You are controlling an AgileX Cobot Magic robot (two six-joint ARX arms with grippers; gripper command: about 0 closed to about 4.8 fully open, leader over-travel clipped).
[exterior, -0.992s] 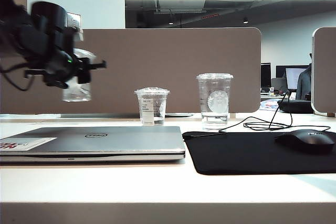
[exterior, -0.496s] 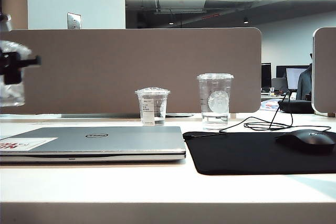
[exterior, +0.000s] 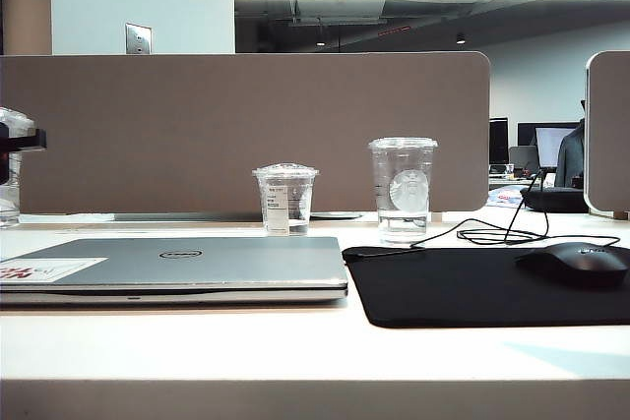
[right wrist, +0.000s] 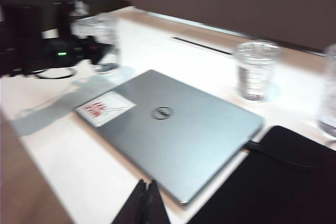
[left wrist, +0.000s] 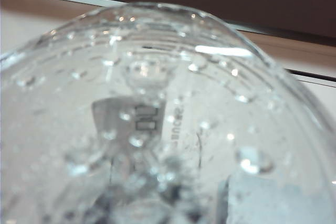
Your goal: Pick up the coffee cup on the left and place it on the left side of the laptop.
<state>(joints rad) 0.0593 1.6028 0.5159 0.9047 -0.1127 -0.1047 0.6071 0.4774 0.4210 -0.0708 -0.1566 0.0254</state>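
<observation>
The left gripper (right wrist: 86, 48) grasps the cup (right wrist: 102, 40) upright, low over the table (exterior: 295, 341) just left of the laptop (exterior: 177, 265). The right gripper (right wrist: 146, 201), clenched and empty, hovers well apart.

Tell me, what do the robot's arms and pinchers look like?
The left gripper and its arm are black and chunky, with a tiny green light glowing on the side. The right gripper shows only two thin, dark, pointed fingers pressed together. A black cable loops from the left arm.

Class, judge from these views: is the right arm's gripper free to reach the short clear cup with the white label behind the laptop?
Probably yes. The right gripper, shut, hangs above the table's front; only the flat closed laptop lies between it and the short labelled cup.
</observation>
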